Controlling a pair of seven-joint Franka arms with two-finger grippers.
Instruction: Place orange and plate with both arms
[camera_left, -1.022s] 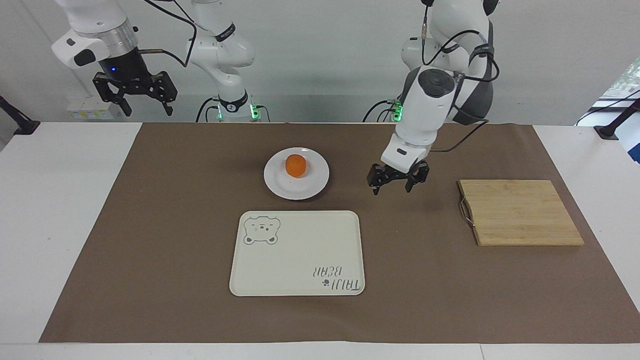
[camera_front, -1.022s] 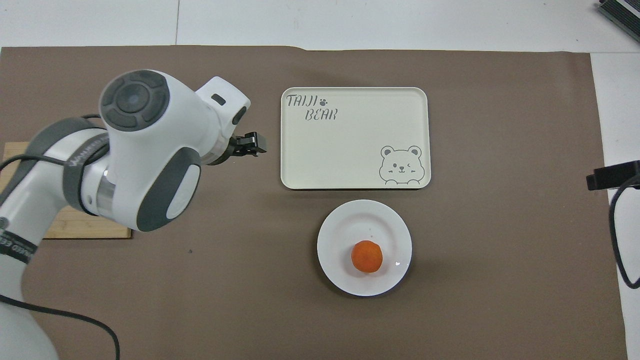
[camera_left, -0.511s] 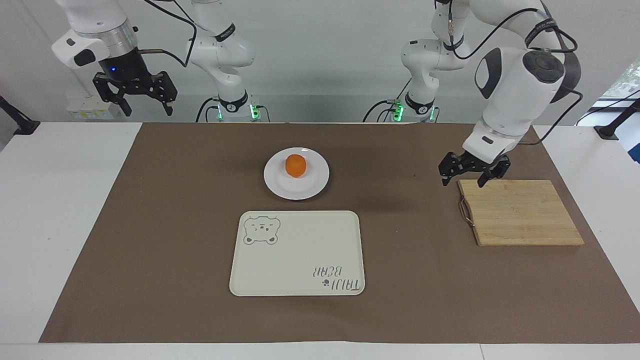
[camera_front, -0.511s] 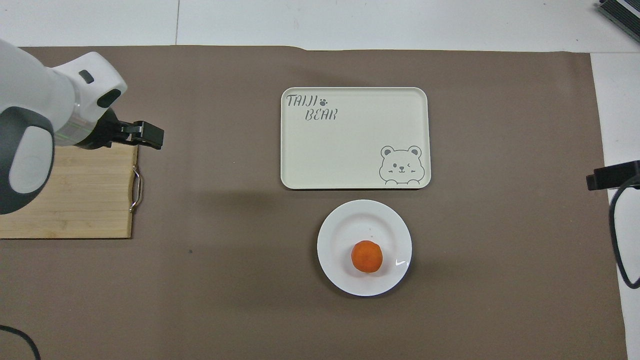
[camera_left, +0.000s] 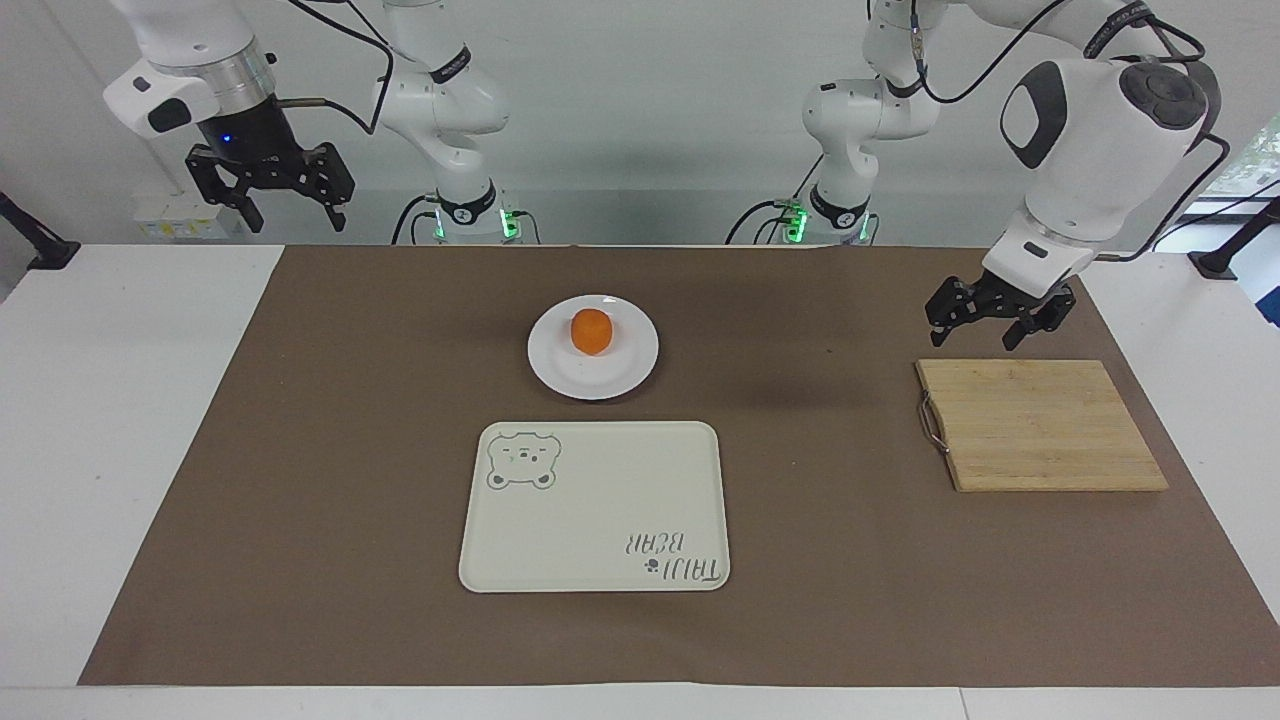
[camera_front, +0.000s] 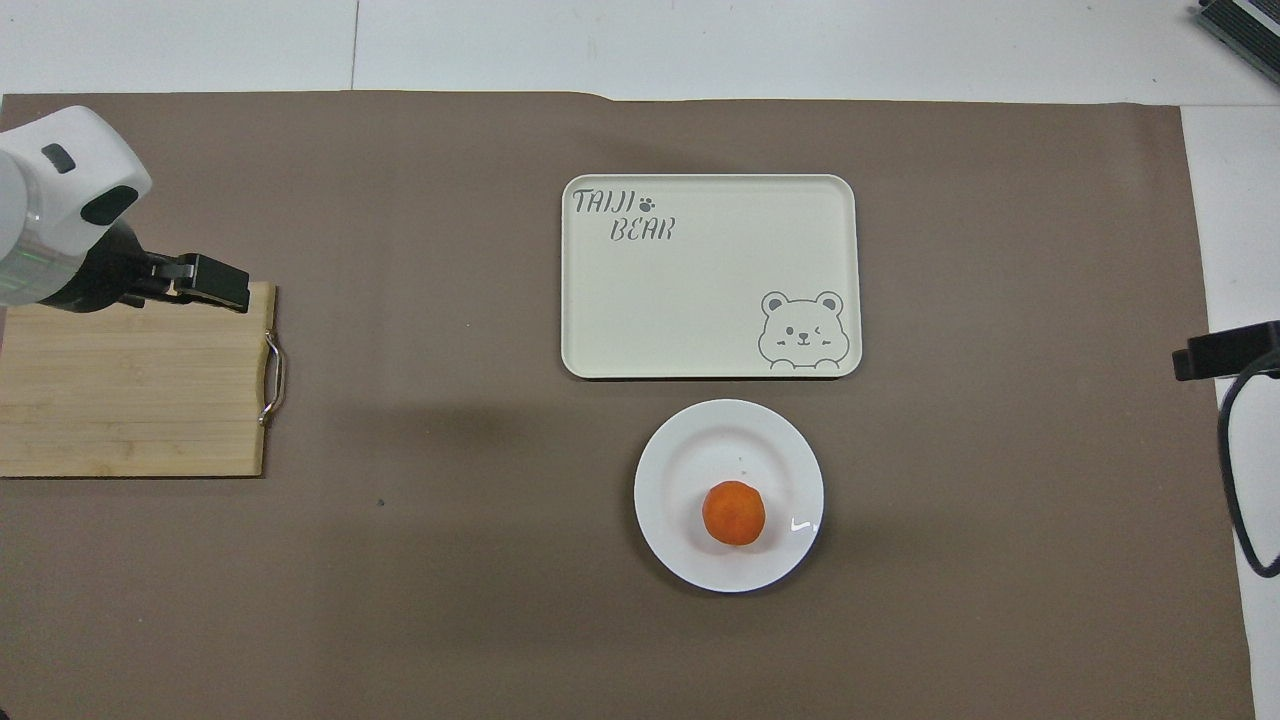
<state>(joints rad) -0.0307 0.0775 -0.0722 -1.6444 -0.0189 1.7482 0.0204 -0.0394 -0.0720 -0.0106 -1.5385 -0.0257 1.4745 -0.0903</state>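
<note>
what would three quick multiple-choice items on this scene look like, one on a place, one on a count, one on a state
1. Where is the orange?
A. on the white plate
B. on the bear tray
C. on the wooden board

2. How many oranges are in view?
A. three
B. two
C. one

3. How is the left gripper?
A. shut on the orange
B. open and empty, up over the board's edge
C. resting flat on the tray

Key: 1 A, the fruit sits in the plate's dished centre, nearer the robots than the tray. 2 C, only one fruit shows in both views. 3 B, its fingers stand apart above the wooden board with nothing between them; the right gripper waits raised and open off the mat.
</note>
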